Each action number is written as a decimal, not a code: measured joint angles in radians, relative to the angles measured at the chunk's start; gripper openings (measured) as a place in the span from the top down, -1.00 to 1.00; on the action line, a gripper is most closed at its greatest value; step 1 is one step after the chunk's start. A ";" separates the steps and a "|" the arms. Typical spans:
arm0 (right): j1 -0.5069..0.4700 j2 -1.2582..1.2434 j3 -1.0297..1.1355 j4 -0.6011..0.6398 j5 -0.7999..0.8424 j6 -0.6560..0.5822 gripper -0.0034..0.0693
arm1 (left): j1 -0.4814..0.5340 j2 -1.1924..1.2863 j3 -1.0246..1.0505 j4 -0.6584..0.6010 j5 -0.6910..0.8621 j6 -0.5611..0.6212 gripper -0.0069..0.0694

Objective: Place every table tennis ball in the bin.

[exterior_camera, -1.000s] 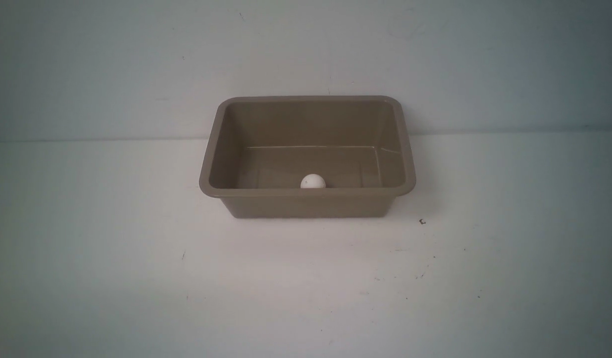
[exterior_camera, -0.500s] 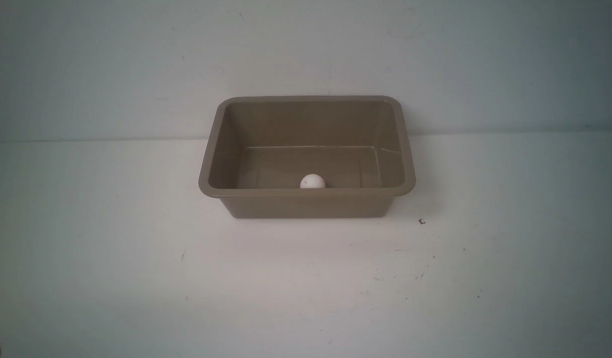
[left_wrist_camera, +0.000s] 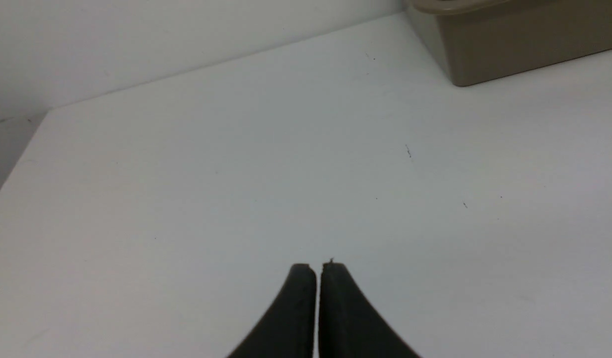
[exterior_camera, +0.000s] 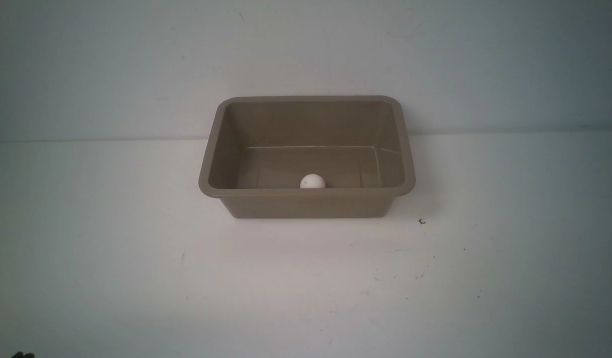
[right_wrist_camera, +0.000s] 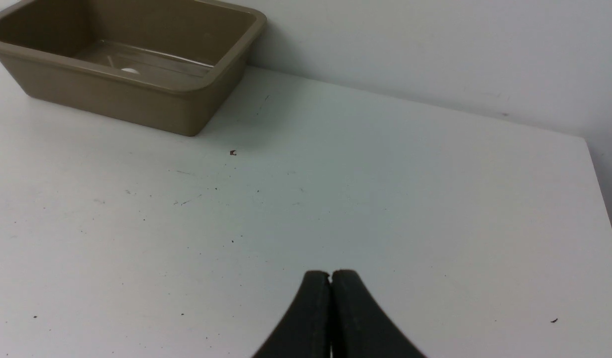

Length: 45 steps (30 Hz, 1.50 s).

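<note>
Nearest, the left end effector [left_wrist_camera: 318,268] and right end effector [right_wrist_camera: 331,274] hang over the bare white table [exterior_camera: 137,258], each with fingertips pressed together and holding nothing. Farther back stands the bin [exterior_camera: 306,191], upright, mouth upward, long axis running left to right. One table tennis ball [exterior_camera: 312,181] lies inside against the near wall. A second ball is not visible; it may be hidden there, so completion is uncertain.

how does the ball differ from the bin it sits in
The table tennis ball is white; the bin is grey-brown. The ball is a sphere, the bin a rectangular tub with a flared rim. The ball is far smaller than the bin. Both sit at rest, untouched.
</note>
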 joint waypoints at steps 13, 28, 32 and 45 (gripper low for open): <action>0.000 0.000 0.000 -0.009 0.000 -0.006 0.95 | 0.000 0.000 0.000 0.000 0.000 0.000 0.83; -0.314 0.000 0.281 0.041 -0.752 0.093 0.95 | 0.000 0.000 0.000 0.000 0.001 0.000 0.83; -0.431 0.000 0.443 0.103 -0.850 0.097 0.95 | 0.000 0.000 0.000 0.000 0.001 0.000 0.83; -0.558 0.002 0.648 0.136 -0.930 0.101 0.95 | 0.000 0.000 0.000 0.000 0.003 0.000 0.83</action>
